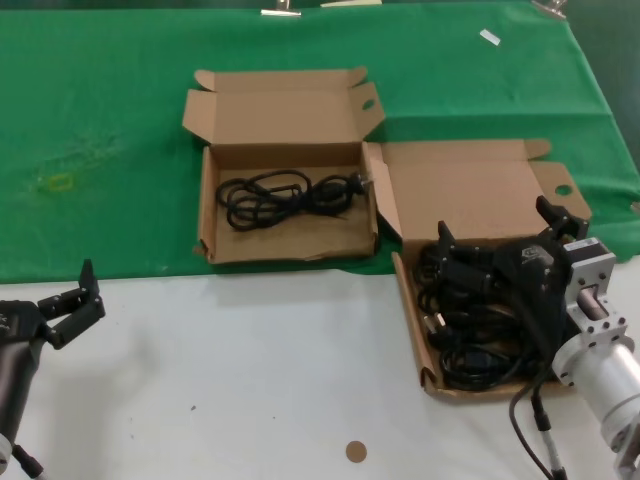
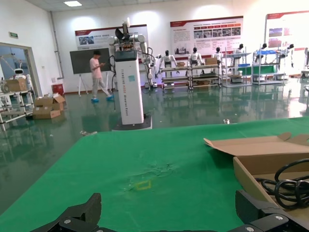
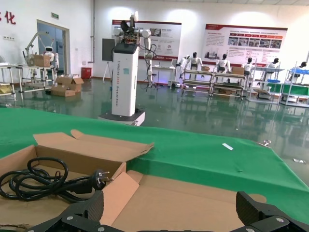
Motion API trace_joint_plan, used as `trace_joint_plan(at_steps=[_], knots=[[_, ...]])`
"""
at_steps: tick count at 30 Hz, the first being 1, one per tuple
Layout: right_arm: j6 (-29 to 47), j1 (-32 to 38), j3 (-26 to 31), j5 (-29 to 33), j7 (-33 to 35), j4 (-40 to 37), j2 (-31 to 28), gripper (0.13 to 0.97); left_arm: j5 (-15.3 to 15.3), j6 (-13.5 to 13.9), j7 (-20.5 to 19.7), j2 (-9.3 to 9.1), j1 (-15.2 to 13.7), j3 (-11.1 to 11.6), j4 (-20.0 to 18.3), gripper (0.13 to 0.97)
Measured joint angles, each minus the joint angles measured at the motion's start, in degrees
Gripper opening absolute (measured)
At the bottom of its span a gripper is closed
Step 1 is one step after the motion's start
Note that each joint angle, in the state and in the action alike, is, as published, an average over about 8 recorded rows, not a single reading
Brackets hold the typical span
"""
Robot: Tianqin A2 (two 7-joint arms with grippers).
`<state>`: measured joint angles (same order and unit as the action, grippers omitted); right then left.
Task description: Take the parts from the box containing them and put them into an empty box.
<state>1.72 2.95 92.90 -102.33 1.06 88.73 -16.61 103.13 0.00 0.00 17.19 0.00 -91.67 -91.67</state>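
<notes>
Over the near box on my right, my right gripper hangs with its jaws spread wide, grasping nothing, just above the piled black cables. One cable lies in the far box on the green cloth. My left gripper waits released above the white tabletop.

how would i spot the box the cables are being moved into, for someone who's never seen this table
On the table sit two open cardboard boxes. It is the farther, left box, holding one coiled black cable; the right box under the right claw is piled with cables.
</notes>
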Motion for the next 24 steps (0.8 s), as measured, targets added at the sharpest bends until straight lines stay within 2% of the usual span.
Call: trace_joint_plan(at_steps=[24], knots=[[0.0, 0.0, 0.0, 0.0, 0.0, 0.0, 0.0, 0.966, 0.0, 0.0, 0.0, 0.0, 0.0, 0.0, 0.0, 0.966]])
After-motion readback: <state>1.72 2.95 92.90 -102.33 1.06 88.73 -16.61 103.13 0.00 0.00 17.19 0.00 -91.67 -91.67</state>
